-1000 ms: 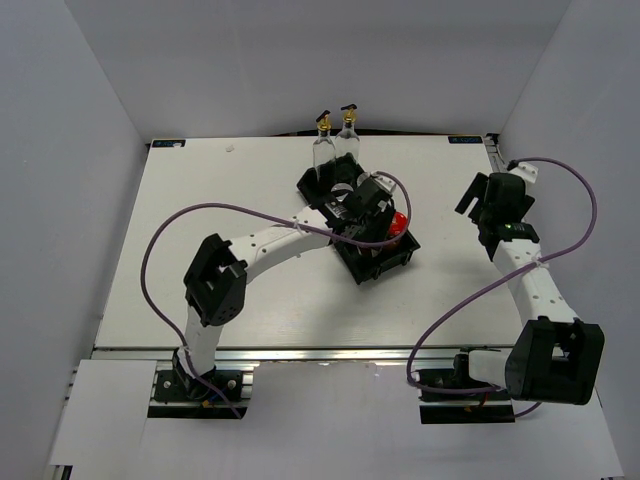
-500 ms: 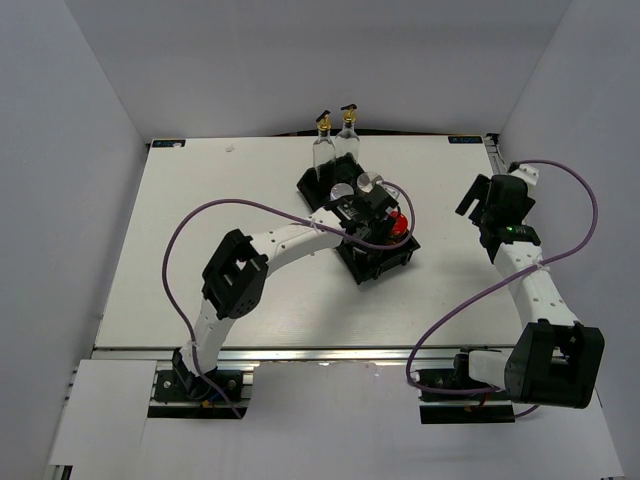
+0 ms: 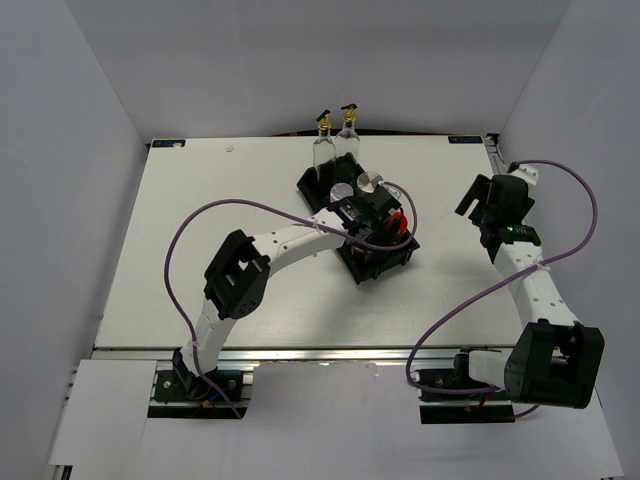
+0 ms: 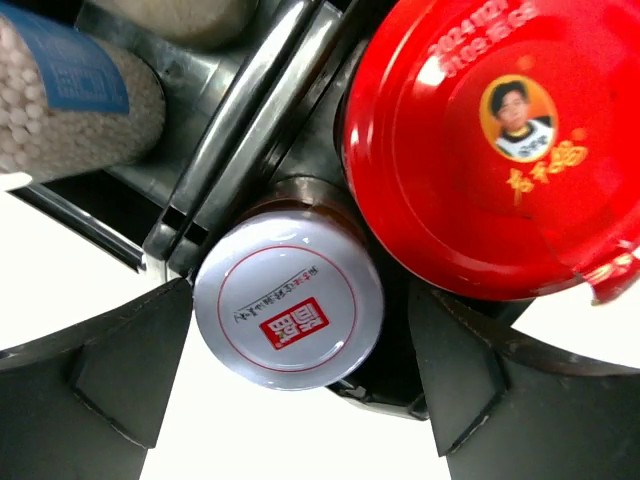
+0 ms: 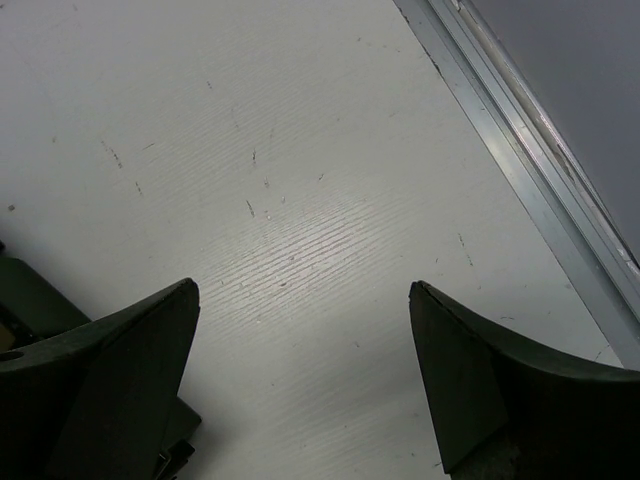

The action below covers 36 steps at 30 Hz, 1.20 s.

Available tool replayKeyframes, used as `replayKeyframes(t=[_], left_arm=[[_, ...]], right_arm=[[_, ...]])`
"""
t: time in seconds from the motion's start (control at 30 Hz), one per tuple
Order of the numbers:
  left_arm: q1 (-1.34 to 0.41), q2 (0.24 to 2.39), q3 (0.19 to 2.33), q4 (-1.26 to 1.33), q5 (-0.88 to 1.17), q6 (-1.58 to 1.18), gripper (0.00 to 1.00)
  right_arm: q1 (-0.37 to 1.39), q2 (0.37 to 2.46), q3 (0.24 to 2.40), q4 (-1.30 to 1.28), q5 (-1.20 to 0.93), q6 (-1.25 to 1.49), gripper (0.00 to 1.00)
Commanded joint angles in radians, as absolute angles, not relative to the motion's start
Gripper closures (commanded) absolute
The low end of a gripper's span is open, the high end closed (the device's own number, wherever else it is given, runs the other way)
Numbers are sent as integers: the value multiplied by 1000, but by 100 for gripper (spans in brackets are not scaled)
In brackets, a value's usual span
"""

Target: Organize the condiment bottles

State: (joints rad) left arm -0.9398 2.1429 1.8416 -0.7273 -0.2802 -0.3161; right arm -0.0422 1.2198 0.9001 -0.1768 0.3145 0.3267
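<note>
Top view: my left gripper [image 3: 383, 224] is down over the black tray [image 3: 385, 262], which sits mid-table toward the far edge. The two glass bottles [image 3: 323, 150] stand at the tray's far end, and the red-capped jar [image 3: 398, 222] is at its right side.

Left wrist: my fingers [image 4: 110, 370] are spread with a silver-lidded jar [image 4: 290, 315] between them — not pinched — right beside the red-capped jar.

Right wrist: my right gripper [image 5: 300, 370] is spread wide too, over the table [image 5: 300, 150] near its right edge.
</note>
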Motion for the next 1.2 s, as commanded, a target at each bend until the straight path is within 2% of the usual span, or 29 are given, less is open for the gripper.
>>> replayKeyframes(t=[0.0,0.27,0.4,0.5,0.53,0.6,0.73,0.87,0.93,1.03,1.17], left_arm=[[-937,2062,1881,-701,-339,-308,2],[-937,1953,1856,-709,-405,-301,2],[-930,1769,1734,-648,-488,-291,2],[-813,1619,1583,-580,-493,-369,2],[-708,1577,1538,-533,-448,-391,2],[-606,1491,1402,-502,-459,-440,2],[-392,1210,1177,-375,-567,-474,2],[-203,1063,999,-327,-716,-549,2],[-105,1042,930,-302,-732,-572,2],[-11,1026,878,-267,-628,-592,2],[-2,1028,873,-261,-617,-586,2]], right_arm=[[-49,1198,894,-144,313,328,11],[-51,1197,896,-144,313,327,11],[-51,1189,899,-150,314,321,11],[-52,1177,907,-164,311,305,11],[-52,1174,911,-170,324,305,11],[-54,1160,911,-172,334,299,11],[-55,1144,916,-178,391,310,11],[-55,1115,911,-176,414,328,11],[-55,1103,901,-169,410,330,11],[-55,1085,874,-147,411,330,10],[-55,1074,868,-143,417,327,10]])
